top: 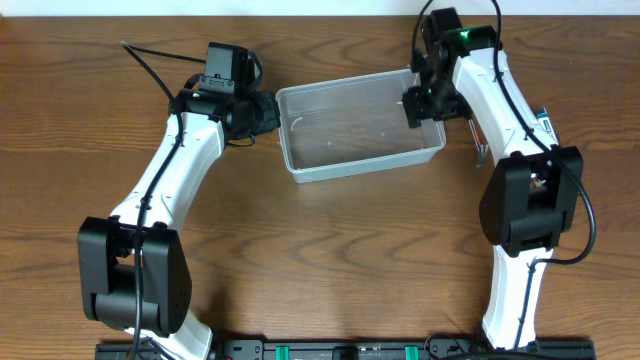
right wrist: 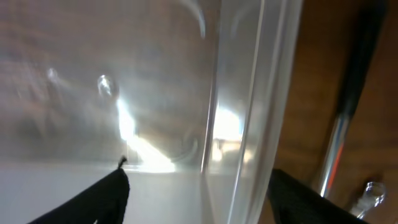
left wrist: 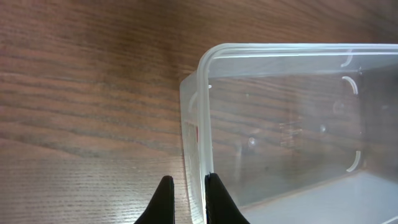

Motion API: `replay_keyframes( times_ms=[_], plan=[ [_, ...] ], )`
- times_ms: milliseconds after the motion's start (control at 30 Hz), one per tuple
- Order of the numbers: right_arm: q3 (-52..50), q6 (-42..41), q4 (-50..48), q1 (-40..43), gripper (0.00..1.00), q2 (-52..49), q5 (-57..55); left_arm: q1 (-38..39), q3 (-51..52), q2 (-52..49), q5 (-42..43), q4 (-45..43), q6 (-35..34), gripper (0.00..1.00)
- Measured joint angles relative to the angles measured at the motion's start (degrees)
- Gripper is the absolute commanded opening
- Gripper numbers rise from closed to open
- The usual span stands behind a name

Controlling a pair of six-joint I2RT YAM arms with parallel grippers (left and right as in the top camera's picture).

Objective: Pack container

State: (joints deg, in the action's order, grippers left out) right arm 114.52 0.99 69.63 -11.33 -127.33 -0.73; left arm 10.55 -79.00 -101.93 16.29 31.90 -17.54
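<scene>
The container (top: 350, 135), a clear plastic tub with a rolled rim, sits at the back middle of the wooden table, and only its bare floor shows inside. My left gripper (top: 270, 113) is at its left end. In the left wrist view the left gripper (left wrist: 189, 198) is shut on the left wall of the container (left wrist: 280, 124), one finger outside and one inside. My right gripper (top: 424, 100) is at the tub's right end. In the right wrist view the right gripper (right wrist: 199, 196) is open, its fingers wide apart on either side of the right wall of the container (right wrist: 249, 112) without touching it.
A hand tool with a dark handle and a shiny metal shaft (right wrist: 348, 118) lies on the table just outside the tub's right wall, and it shows as a thin metal tool (top: 482, 152) beside the right arm. Both arms reach in from the front edge.
</scene>
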Motion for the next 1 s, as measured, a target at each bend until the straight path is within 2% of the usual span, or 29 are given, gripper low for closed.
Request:
replay_keyframes(
  times_ms=[67,200,300,433,467,633,667,700,800,833,900,967,1000],
  plan=[
    [0.0,0.7,-1.9,0.0,0.62,0.0,0.0,0.0,0.0,0.0,0.0,0.0,1.1,0.07],
    [0.0,1.8,-4.4,0.0,0.36,0.0,-0.2,0.0,0.0,0.0,0.0,0.1,2.4,0.07],
    [0.0,2.3,-5.5,0.0,0.25,0.0,-0.1,0.0,0.0,0.0,0.0,0.7,2.8,0.07],
    [0.0,3.0,-7.3,0.0,0.19,0.0,-0.1,0.0,0.0,0.0,0.0,1.1,2.8,0.07],
    [0.0,3.1,-7.5,0.0,0.20,0.0,-0.1,0.0,0.0,0.0,0.0,1.1,2.8,0.07],
    [0.0,3.4,-5.2,0.0,0.44,0.0,-0.1,0.0,0.0,0.0,0.0,1.1,2.8,0.07],
    [0.0,3.3,-4.4,0.0,0.58,0.0,-0.1,0.0,0.0,0.0,0.0,1.1,2.8,0.07],
    [0.0,3.2,-4.1,0.0,0.66,0.0,-0.1,0.0,0.0,0.0,0.0,1.1,2.9,0.07],
    [0.0,3.6,-4.4,0.0,0.74,0.0,-0.1,0.0,0.0,0.0,0.0,1.0,3.3,0.07],
    [0.0,3.6,-4.8,0.0,0.75,0.0,-0.1,0.0,0.0,0.0,0.0,0.9,3.5,0.07],
    [0.0,4.0,-5.9,0.0,0.69,0.0,-0.1,0.0,0.0,0.0,0.0,0.6,4.0,0.07],
    [0.0,4.7,-6.7,0.0,0.58,0.0,-0.1,0.0,0.0,0.0,0.0,0.2,4.2,0.07],
    [0.0,4.9,-6.9,0.0,0.45,0.0,-0.1,0.0,0.0,0.0,0.0,0.0,4.3,0.07]
  ],
)
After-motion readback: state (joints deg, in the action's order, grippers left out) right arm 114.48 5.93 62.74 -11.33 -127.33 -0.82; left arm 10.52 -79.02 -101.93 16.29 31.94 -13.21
